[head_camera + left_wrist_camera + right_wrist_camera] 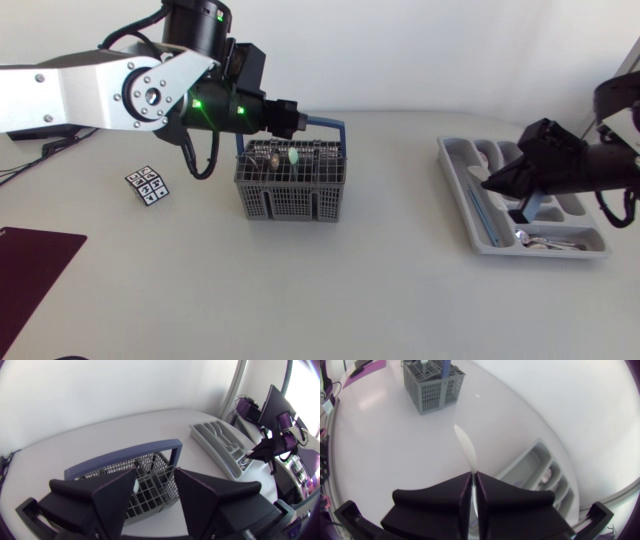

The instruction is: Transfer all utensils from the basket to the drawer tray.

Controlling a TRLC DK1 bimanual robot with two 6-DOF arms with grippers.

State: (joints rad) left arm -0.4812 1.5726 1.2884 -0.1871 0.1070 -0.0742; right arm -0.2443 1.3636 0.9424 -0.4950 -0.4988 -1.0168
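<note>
A grey wire basket (292,190) with a blue handle (125,457) stands mid-table, with several utensils (264,157) upright in it. My left gripper (296,122) hangs just above the basket's back rim; in the left wrist view this gripper (155,479) is open, with nothing between its fingers. The grey drawer tray (455,160) lies at the right. Over the tray, my right gripper (497,184) is shut on a utensil whose pale blade (465,448) sticks out ahead of the fingertips (473,475). The basket (431,382) shows far ahead of it.
The tray holds a blue-handled utensil (482,212) and spoons (548,241) at its near end. A small black-and-white tag cube (148,185) sits left of the basket. A dark maroon mat (30,268) lies at the front left corner.
</note>
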